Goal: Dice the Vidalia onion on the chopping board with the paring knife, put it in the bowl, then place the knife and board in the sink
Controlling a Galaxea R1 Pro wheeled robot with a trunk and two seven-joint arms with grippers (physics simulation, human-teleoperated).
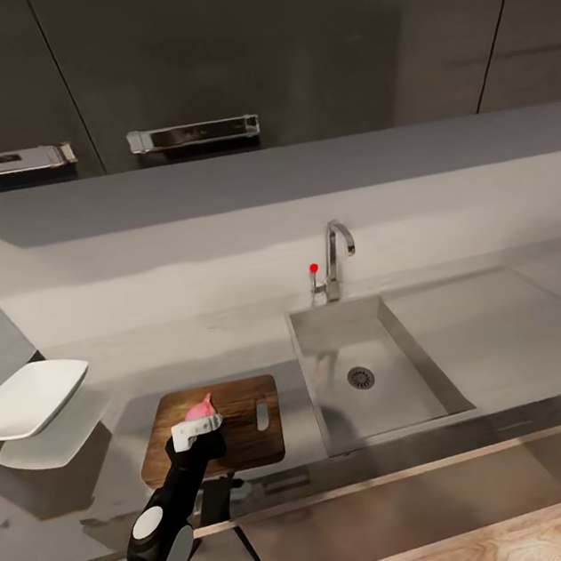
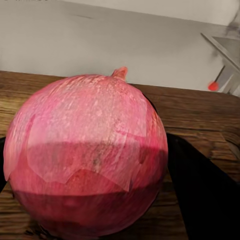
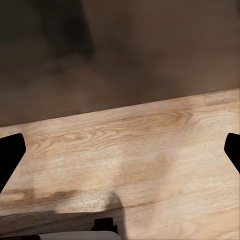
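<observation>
The Vidalia onion [image 2: 87, 155] is round and pink-red, with thin papery skin that peels in pale flakes and a small pointed tip on top. It sits between the dark fingers [image 2: 205, 195] of the left hand [image 1: 198, 429], which is closed around it, just above the chopping board [image 1: 239, 426]; I cannot tell if the onion touches the wood. The board is dark brown with clear grain and one oblong slot near its short end on the sink side. It lies on the grey counter [image 1: 495, 329], just beside the sink [image 1: 396, 389] and between the sink and the bowl [image 1: 29, 399]. I count one onion, one board, one white bowl with upturned edges, one sink with one drain, and one tap [image 1: 336, 263] with a red spot beside it. The right hand [image 3: 120, 150] points at a pale wooden floor [image 3: 150, 150]; its two dark fingertips stand wide apart with nothing between them.
</observation>
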